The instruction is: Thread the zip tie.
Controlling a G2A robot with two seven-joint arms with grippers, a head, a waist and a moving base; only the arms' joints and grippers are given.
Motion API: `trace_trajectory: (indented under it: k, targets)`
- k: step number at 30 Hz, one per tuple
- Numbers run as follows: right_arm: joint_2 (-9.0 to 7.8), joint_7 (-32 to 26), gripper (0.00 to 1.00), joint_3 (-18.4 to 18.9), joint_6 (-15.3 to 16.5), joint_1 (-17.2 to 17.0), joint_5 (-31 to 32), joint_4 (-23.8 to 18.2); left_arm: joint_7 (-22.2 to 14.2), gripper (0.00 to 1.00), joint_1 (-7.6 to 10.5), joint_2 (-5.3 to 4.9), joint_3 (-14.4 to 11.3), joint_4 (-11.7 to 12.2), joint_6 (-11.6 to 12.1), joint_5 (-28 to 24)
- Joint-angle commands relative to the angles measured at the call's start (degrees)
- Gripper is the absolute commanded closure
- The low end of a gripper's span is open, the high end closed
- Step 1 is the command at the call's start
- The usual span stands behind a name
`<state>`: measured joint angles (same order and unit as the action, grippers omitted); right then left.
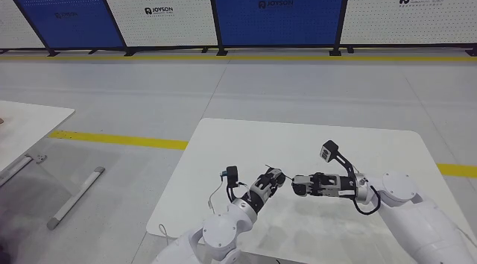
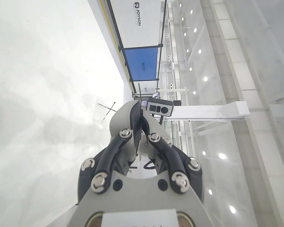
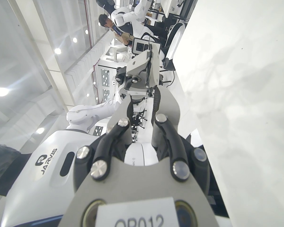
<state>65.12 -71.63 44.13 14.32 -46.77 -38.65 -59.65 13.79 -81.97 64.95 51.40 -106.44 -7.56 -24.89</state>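
Black, thin and narrow, the plastic zip tie (image 2: pixel 139 93) showed as a slim, nearly straight strip poking out past the tips of the left gripper (image 2: pixel 139 106), whose jaws were pressed together on it. It was held in the air above the white rectangular table (image 1: pixel 358 152), between the two arms. The right gripper (image 3: pixel 143 93) faced the left one tip to tip, close by, its fingers (image 3: pixel 126 106) standing apart with a gap between them.

One zip tie (image 2: pixel 139 93) is showing, two counters (image 1: pixel 358 145) — and one left end effector (image 2: pixel 139 111), one right end effector (image 1: pixel 297 185).
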Motion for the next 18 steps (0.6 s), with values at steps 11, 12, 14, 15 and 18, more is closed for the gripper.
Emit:
trace_trajectory:
  k: [11, 12, 14, 15, 18]
  targets:
    - [0.78, -0.67, 0.88, 0.78, -0.7, 0.1, 0.6, 1.03, -1.02, 1.0, -0.66, 0.66, 0.4, -0.09, -0.13, 1.38]
    - [0.83, -0.67, 0.95, 0.85, -0.83, 0.09, 0.65, 1.1, -1.09, 1.0, -0.71, 0.71, 0.41, -0.09, -0.15, 1.48]
    - [0.94, -0.69, 1.0, 1.0, -1.08, 0.07, 0.74, 1.2, -1.27, 1.0, -0.81, 0.82, 0.49, -0.1, -0.17, 1.71]
    - [0.99, -0.71, 1.0, 1.07, -1.18, 0.06, 0.78, 1.24, -1.35, 1.0, -0.84, 0.87, 0.54, -0.1, -0.18, 1.79]
    - [1.12, -0.78, 1.0, 1.35, -1.41, 0.02, 0.93, 1.37, -1.77, 1.0, -0.99, 1.01, 0.64, -0.09, -0.05, 2.2]
